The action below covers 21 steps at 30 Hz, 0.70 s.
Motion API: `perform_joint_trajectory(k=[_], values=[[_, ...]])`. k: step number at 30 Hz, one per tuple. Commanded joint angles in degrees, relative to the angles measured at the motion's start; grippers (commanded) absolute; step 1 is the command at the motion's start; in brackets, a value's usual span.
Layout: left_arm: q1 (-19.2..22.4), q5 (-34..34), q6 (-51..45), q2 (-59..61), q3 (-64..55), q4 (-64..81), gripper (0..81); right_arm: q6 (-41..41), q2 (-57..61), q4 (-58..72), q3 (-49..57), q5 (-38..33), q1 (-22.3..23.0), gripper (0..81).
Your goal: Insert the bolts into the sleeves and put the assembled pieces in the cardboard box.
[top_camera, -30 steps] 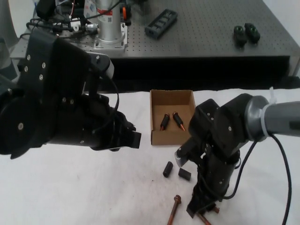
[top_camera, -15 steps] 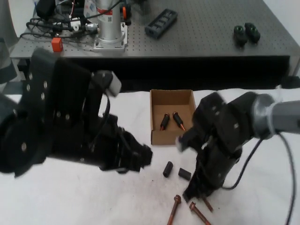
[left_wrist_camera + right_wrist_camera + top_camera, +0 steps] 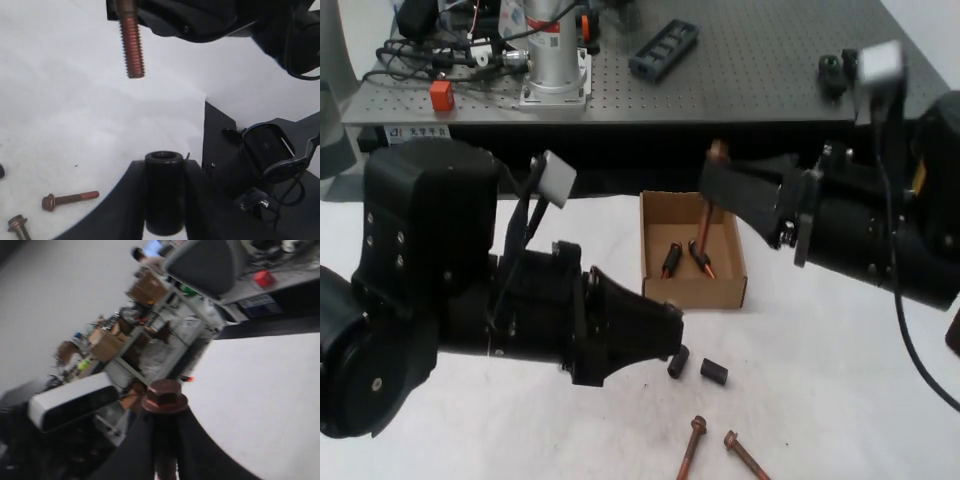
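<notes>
The cardboard box (image 3: 657, 240) sits on the white-covered table (image 3: 840, 400). Two assembled pieces (image 3: 671, 260) lie inside the box, side by side.

The right claw (image 3: 718, 190) is clamped on a held bolt (image 3: 717, 151) just under its head. In the high view the claw sits over the box's far rim. The bolt hangs upright, threads pointing down.

The left claw (image 3: 665, 325) is by the box's near left corner. It is closed on a held sleeve (image 3: 164, 192), a black tube standing upright between the fingers with its open mouth up. In the left wrist view the bolt's threaded tip is well apart from that mouth and not lined up over it.

Two loose sleeves (image 3: 678, 362) lie on the table just on the near side of the box, close to each other. Two loose bolts (image 3: 692, 448) lie farther out on that same near side, beyond the sleeves.
</notes>
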State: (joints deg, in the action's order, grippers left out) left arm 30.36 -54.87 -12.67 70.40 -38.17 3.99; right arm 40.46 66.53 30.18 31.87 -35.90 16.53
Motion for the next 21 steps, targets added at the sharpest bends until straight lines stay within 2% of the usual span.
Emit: perform_joint_trajectory(k=[1, 9, 21], values=[[0.14, -1.52, -0.15, -0.60, -0.16, 3.48, 0.7, 4.45, -0.42, 5.99, -0.41, -1.10, 1.02, 2.7], [0.14, -0.93, -0.16, -0.60, -0.16, 5.19, 0.7, 4.45, -0.42, 4.44, -0.41, -3.82, 1.87, 2.7], [0.14, 0.75, -0.88, -0.60, -0.16, 9.05, 0.7, 3.25, -0.42, 0.55, -0.41, -4.11, 2.32, 2.7]])
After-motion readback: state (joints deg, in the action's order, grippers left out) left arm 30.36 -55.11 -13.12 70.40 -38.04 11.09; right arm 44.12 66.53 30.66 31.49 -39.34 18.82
